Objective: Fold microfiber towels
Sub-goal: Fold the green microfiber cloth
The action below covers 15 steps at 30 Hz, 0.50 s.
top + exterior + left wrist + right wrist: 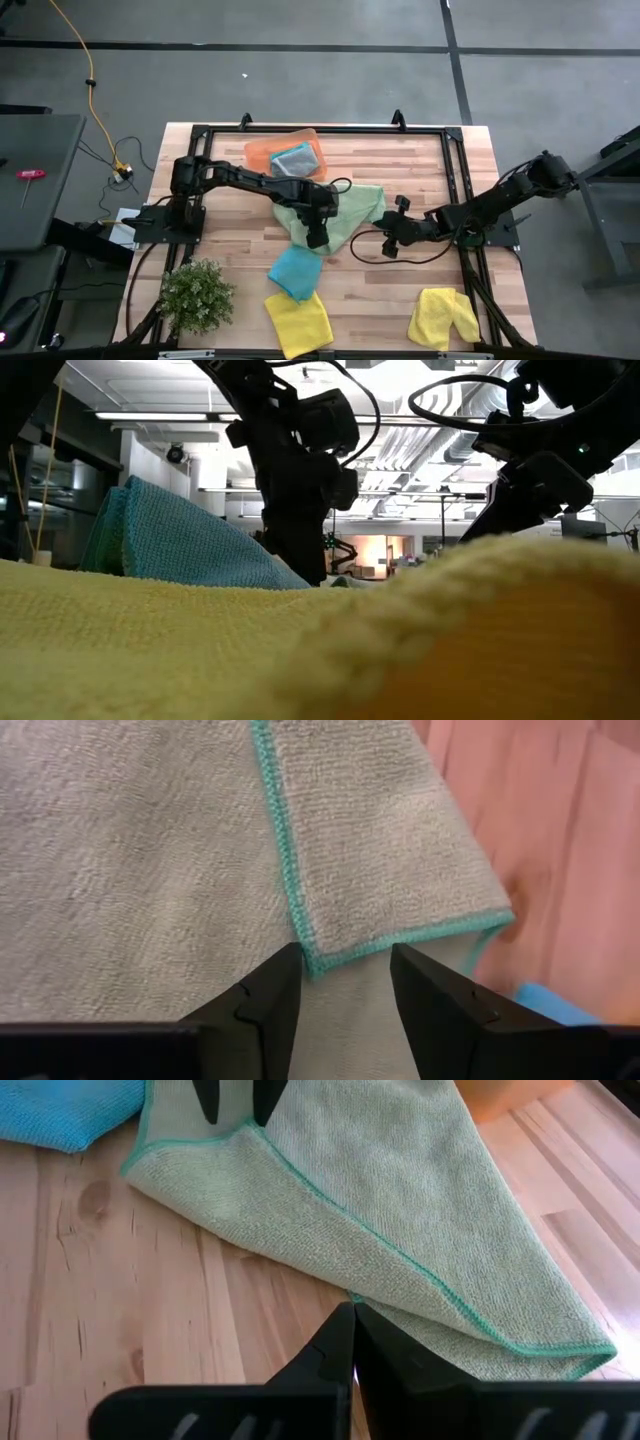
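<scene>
Reading left tool (318, 238): down on the light green towel (345, 212) at mid-tabletop, fingers (268, 1005) parted and straddling a folded corner with teal stitching; corner sits between them, not clearly pinched.
Right tool (392, 246): clenched, nothing held, tips low over bare wood just beside the green towel's edge.
Green towel: partly folded, 1 flap doubled over, lying flat between the 2 arms.
Teal-blue towel (296, 270): on the tabletop just in front of the left tool, touching the green towel's lower corner.
Yellow towel 1 (299, 319): front edge, next to the teal-blue one.
Yellow towel 2 (443, 317): front right, well apart from the rest, crumpled.
Grey towel (293, 160): folded, in the orange tray (262, 152) at the back of the tabletop; a bit of teal shows under it.
Plant (196, 293): front left corner.
Tabletop (420, 160): light wood planks, black frame around it.
Low view: yellow cloth fills the foreground, both arms dark above it.
</scene>
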Motion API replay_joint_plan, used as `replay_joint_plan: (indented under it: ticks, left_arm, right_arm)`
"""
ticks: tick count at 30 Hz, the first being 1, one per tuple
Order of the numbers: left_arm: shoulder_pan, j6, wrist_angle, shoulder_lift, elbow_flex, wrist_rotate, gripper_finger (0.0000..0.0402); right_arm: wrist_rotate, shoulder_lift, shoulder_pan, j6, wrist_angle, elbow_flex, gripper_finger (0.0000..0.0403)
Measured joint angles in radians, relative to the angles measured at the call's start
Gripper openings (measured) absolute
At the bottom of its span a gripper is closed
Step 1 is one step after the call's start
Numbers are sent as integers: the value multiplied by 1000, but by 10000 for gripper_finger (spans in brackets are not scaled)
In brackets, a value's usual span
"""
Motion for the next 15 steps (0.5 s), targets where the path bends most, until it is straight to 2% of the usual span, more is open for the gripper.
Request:
replay_joint_plan:
  ticks: [2,15]
  left_arm:
    - [0,-11,16,0,0,24,145]
    - [-2,-90,61,1,0,15,145]
  right_arm:
    - [0,0,0,0,0,0,0]
    - [-1,0,0,3,0,0,0]
